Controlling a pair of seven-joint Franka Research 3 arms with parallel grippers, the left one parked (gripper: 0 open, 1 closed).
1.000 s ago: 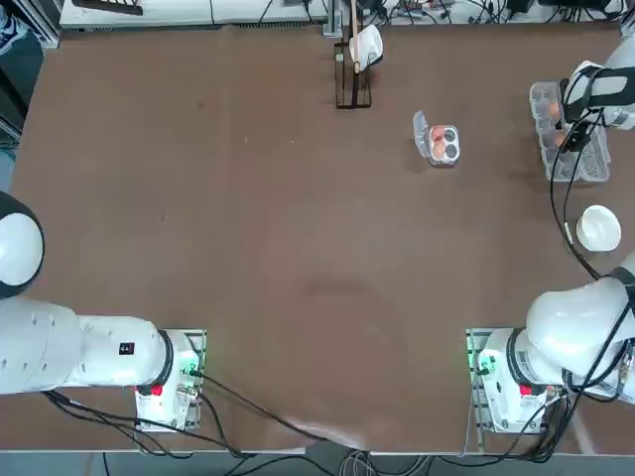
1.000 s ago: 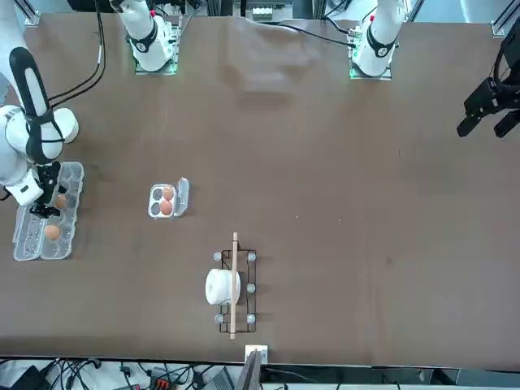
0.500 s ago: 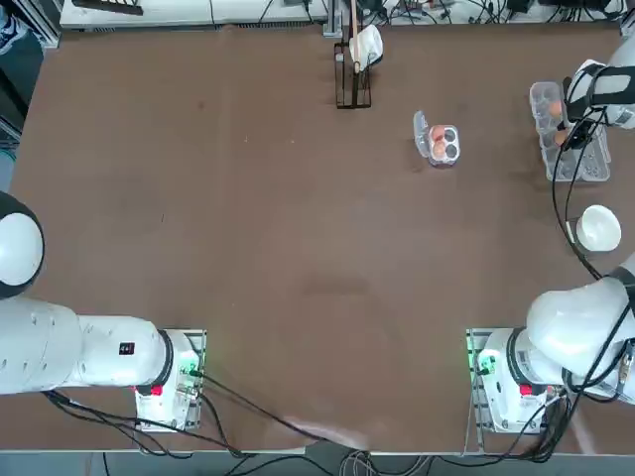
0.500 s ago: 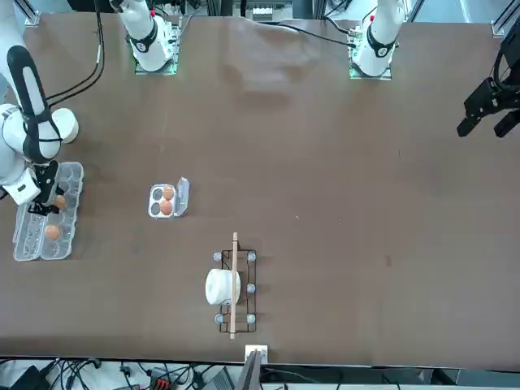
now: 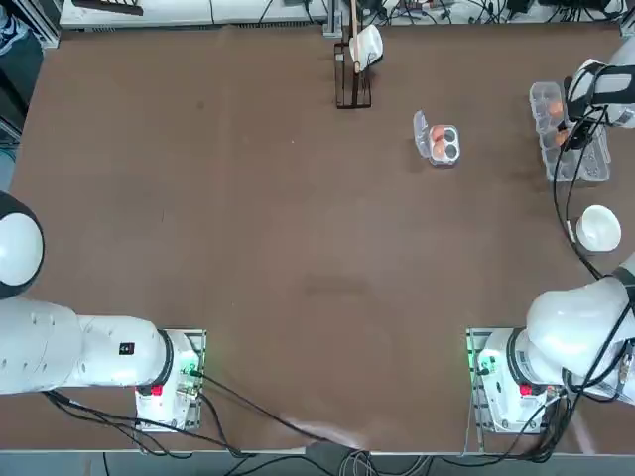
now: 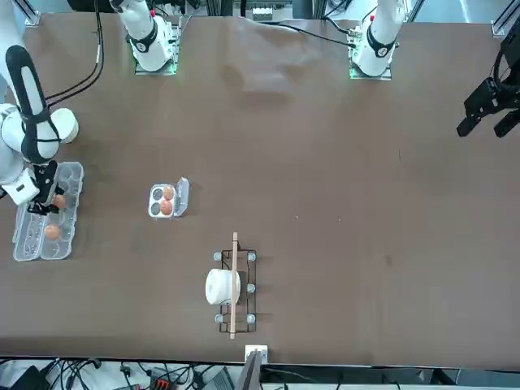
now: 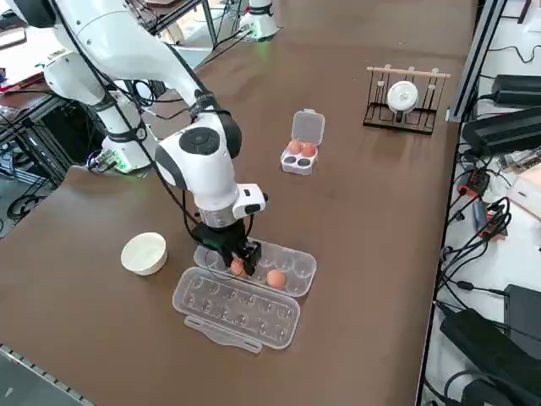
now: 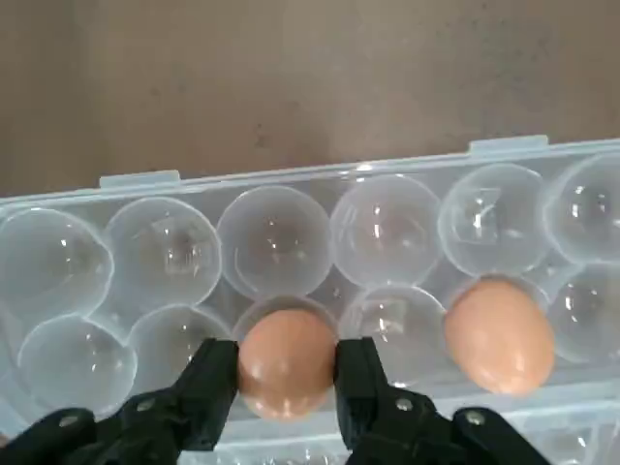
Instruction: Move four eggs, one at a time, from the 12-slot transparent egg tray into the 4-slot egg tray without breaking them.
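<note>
My right gripper (image 8: 287, 373) is shut on an orange-brown egg (image 8: 287, 360) at a cup of the 12-slot transparent egg tray (image 8: 387, 228). The fingers (image 8: 215, 383) press on both sides of it. A second egg (image 8: 499, 334) sits two cups along in the same row. In the right side view the gripper (image 7: 239, 260) stands over the tray (image 7: 300, 266), whose lid (image 7: 237, 309) lies open beside it. The 4-slot egg tray (image 5: 453, 149) sits toward the table's middle, lid open, with two eggs (image 7: 294, 147) in it and two bare cups.
A white bowl (image 7: 144, 253) rests on the table near the long tray, toward the robot's side. A dark wire rack with a white roll (image 5: 363, 48) stands at the far edge. Cables hang from the right arm over the tray.
The right gripper's fingers have closed on the egg in the long tray. The arm has shifted only slightly over the tray.
</note>
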